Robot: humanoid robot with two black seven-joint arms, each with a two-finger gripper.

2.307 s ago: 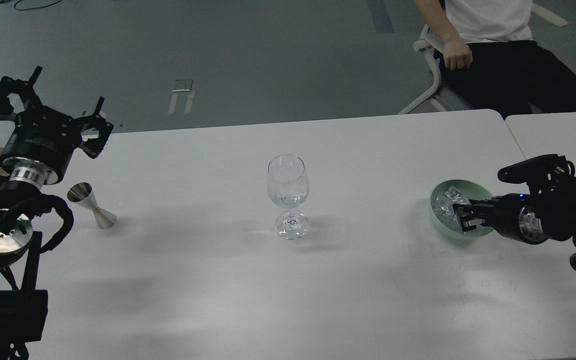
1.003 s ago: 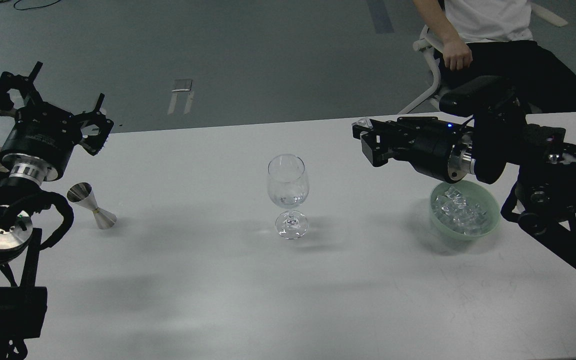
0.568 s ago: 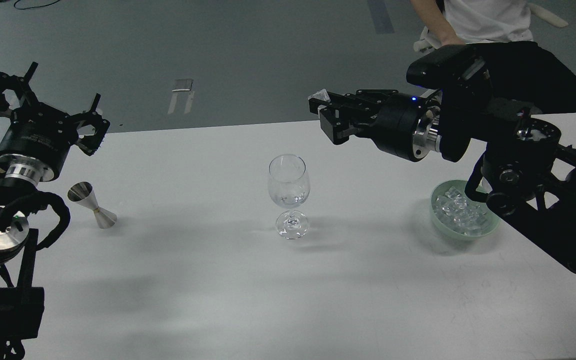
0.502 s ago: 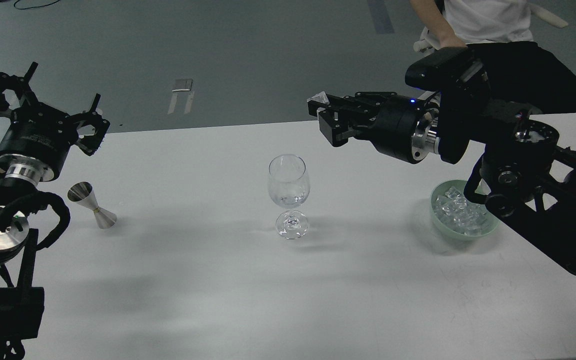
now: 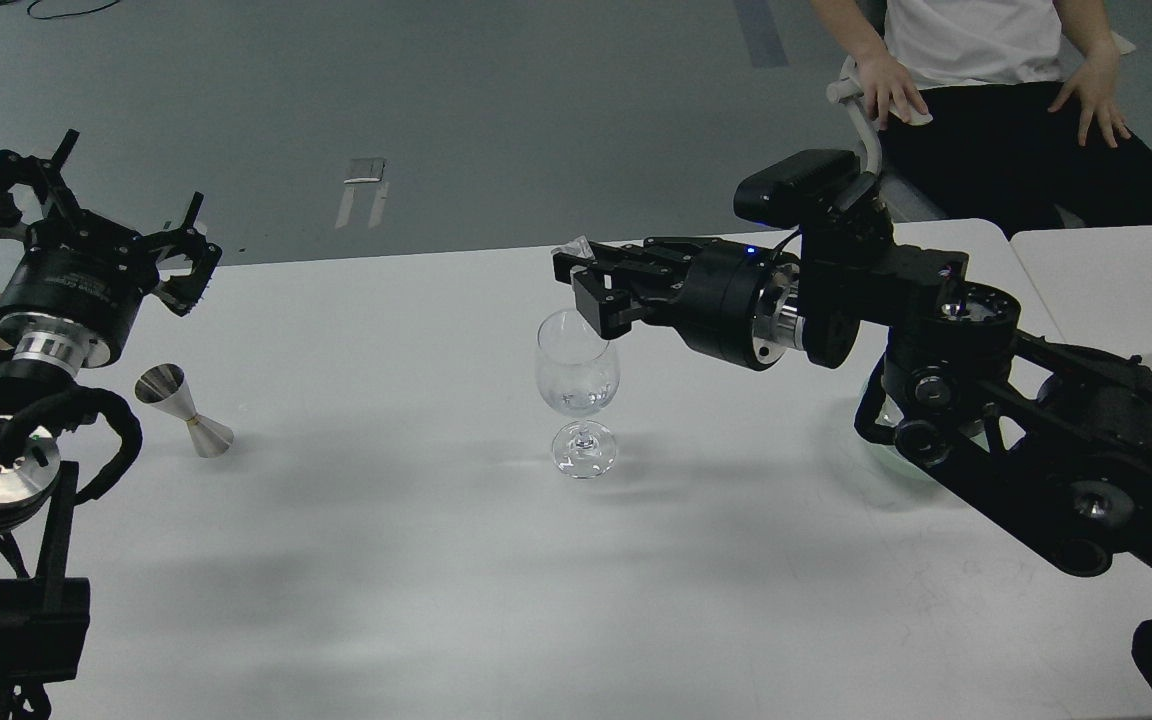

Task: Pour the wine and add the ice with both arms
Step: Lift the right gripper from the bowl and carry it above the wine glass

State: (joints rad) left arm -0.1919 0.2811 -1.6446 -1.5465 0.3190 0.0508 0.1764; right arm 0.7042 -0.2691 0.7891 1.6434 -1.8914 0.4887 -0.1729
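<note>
One ice cube (image 5: 576, 247) is pinched by the right gripper (image 5: 586, 285) above the single wine glass (image 5: 577, 375); the left gripper (image 5: 96, 215) is spread wide near the table edge (image 5: 236, 262).

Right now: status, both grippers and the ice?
Right gripper shut on ice cube, over wine glass rim. Left gripper open, idle. Nothing blocking.

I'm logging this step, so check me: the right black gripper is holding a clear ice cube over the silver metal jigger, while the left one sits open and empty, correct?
Not quite. In the head view, the right black gripper holds the clear ice cube over the rim of the clear stemmed wine glass, not over the silver metal jigger, which stands far off beside the left arm. The left gripper is indeed open and empty.
</note>
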